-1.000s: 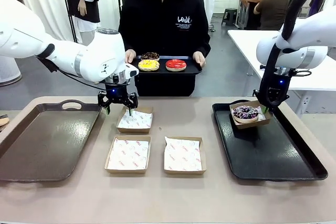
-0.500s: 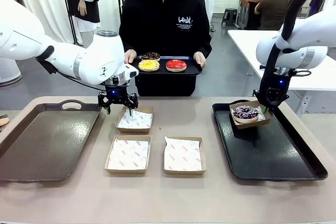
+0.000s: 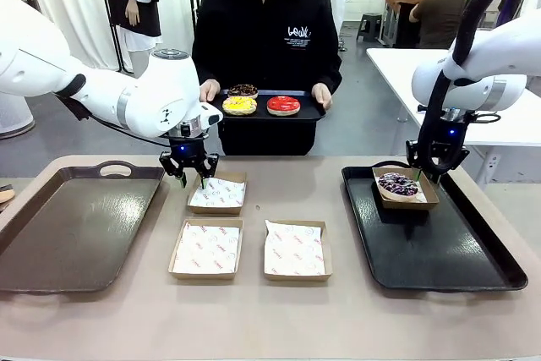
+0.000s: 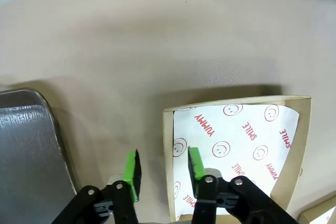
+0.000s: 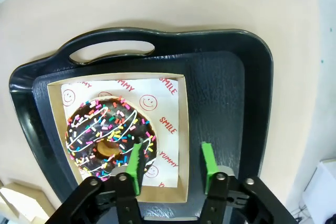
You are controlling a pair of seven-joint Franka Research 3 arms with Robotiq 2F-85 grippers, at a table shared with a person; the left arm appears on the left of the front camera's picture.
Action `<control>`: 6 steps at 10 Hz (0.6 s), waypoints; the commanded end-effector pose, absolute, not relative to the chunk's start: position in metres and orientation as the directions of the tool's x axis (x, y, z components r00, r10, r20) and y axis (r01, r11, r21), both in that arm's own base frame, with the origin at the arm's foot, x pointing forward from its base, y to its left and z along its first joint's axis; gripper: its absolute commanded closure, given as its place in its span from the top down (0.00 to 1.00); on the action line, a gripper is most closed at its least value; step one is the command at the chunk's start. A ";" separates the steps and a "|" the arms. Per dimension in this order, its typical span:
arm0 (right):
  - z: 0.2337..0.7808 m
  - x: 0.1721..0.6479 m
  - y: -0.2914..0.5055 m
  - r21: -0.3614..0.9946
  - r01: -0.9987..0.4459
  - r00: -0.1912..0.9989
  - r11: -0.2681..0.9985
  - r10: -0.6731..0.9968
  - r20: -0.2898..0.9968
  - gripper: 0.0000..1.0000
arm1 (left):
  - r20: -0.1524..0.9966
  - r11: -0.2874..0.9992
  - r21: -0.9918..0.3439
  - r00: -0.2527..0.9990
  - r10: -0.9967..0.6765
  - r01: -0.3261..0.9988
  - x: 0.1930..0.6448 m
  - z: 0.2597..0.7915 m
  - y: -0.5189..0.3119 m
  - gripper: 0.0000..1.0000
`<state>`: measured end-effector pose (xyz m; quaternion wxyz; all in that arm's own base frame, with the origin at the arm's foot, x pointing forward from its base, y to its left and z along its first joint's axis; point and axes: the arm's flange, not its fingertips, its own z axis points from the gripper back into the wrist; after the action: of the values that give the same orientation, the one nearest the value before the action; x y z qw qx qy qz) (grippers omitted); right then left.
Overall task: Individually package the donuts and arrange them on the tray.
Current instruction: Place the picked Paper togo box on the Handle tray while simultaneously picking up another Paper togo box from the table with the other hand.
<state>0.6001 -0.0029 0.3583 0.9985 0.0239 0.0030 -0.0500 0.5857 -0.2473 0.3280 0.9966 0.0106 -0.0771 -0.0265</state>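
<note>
The right hand (image 3: 428, 172) had just spread and let go, so the boxed sprinkled donut (image 3: 397, 183) now sat on the black tray (image 3: 461, 270). The left hand (image 3: 193, 180) had narrowed astride an empty box (image 3: 218, 194) wall, not yet pinching. Three donuts (image 3: 283, 105) were left on the person's tray (image 3: 314, 113).

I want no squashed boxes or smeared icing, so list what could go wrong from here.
1. The left gripper's jaws straddle one wall of the empty box; pinching that thin wall could crumple it or tip it when lifted.
2. The right gripper hangs open over the sprinkled donut on the black tray, one finger above the donut's edge; a careless pull-away might scrape the icing or drag its box.
</note>
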 end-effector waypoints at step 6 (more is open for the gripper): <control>0.357 0.601 -0.001 0.050 0.094 0.996 0.994 -0.094 -0.007 1.00 | 0.159 0.999 0.008 0.986 -0.039 0.038 0.578 0.330 -0.243 0.00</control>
<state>0.6001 -0.0028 0.3580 0.9985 0.0241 0.0032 -0.0498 0.5854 -0.2476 0.3300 0.9966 0.0087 -0.0780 -0.0254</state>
